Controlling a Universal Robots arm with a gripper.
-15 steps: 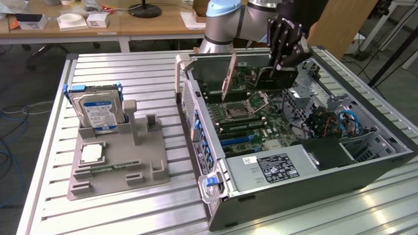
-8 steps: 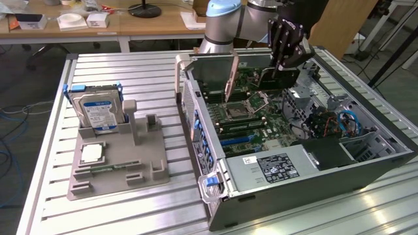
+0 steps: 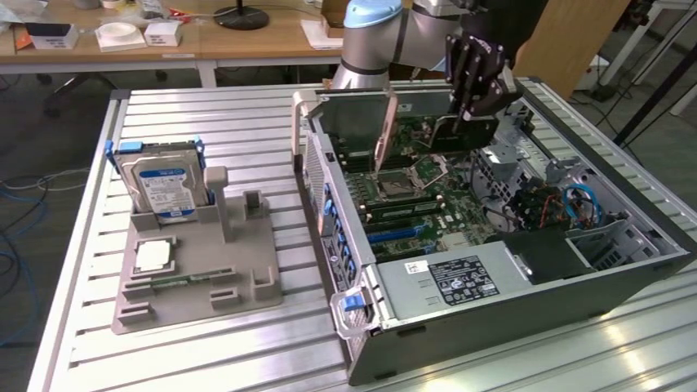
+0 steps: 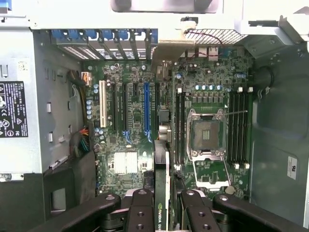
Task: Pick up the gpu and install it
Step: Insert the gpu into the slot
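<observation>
The gripper (image 4: 162,205) has its fingers (image 4: 141,212) clamped on the gpu (image 4: 161,159), held edge-on above the motherboard (image 4: 130,121) inside the open computer case (image 3: 523,320).

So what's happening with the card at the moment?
The arm's gripper is shut on the gpu, holding it on edge over the open computer case. In the wrist view the card runs edge-on above the motherboard, its metal bracket end toward the row of blue slot clips at the case's rear. It appears to sit above the case rim, not yet seated in a slot. The hard drive stands in its grey holder on the exterior view's left.
</observation>
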